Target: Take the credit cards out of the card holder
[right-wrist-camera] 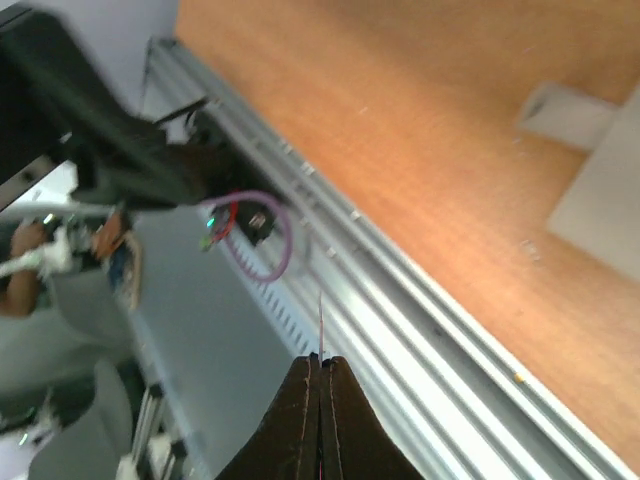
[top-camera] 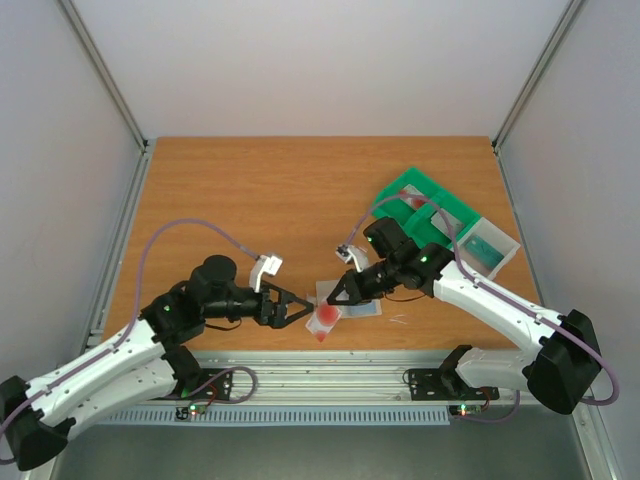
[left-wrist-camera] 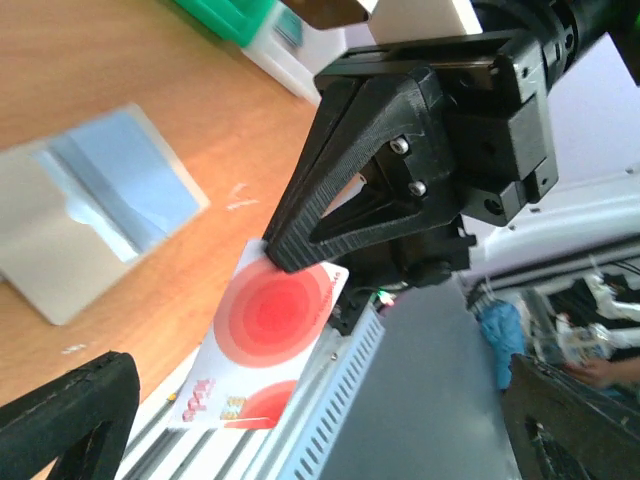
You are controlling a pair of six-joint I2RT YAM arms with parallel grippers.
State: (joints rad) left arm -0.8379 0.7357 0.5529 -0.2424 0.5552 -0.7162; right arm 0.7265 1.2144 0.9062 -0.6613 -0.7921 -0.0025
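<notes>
Grip on the pinkish-red card (left-wrist-camera: 275,320) is the right gripper's (top-camera: 335,298), clamped on its upper edge over the desk's (top-camera: 250,200) near edge, long axis pointing at the nearer left gripper (top-camera: 307,311), jaws wide apart, card holder (left-wrist-camera: 50,270) lying flat just beyond.

The wooden bench (top-camera: 250,190) carries the pale card holder (left-wrist-camera: 45,265) lying flat near its front edge, a blue-grey card (left-wrist-camera: 140,190) showing in it. A green tray (top-camera: 412,188) sits far right.
</notes>
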